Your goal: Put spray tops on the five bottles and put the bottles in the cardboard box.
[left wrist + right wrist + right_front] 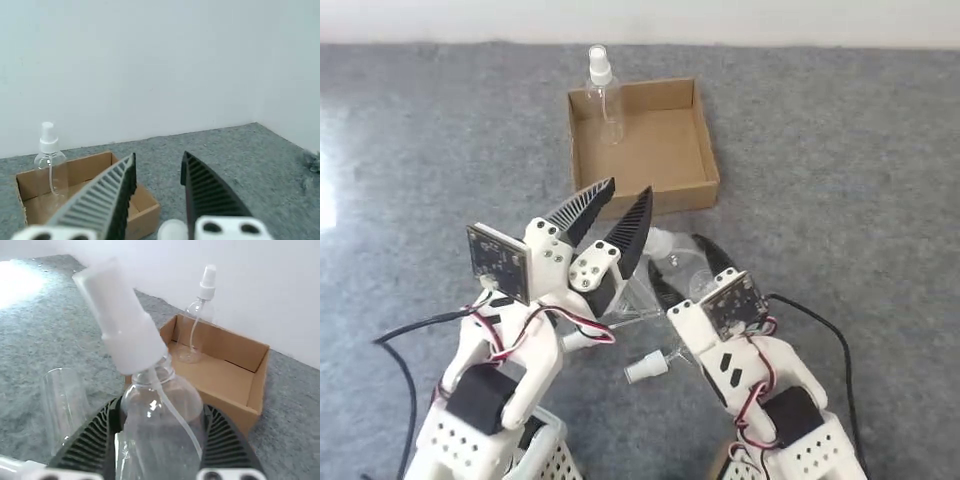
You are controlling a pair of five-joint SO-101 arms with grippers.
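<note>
Right gripper pinching held bottle, spray top on. Left gripper spread, empty. Cardboard box at 12 o'clock, standing bottle in its 11 o'clock corner. Risk: slick held bottle slips, or clips standing bottle on drop-in.

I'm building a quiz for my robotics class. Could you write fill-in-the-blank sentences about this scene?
1. The right hand is shut on a clear bottle that wears a ____ spray top.
2. In the cardboard box stands ____ capped bottle.
3. The left hand is ____, holding nothing.
4. A loose spray top lies on the table, ____ the box.

Missing words: white; one; open; outside.
</note>
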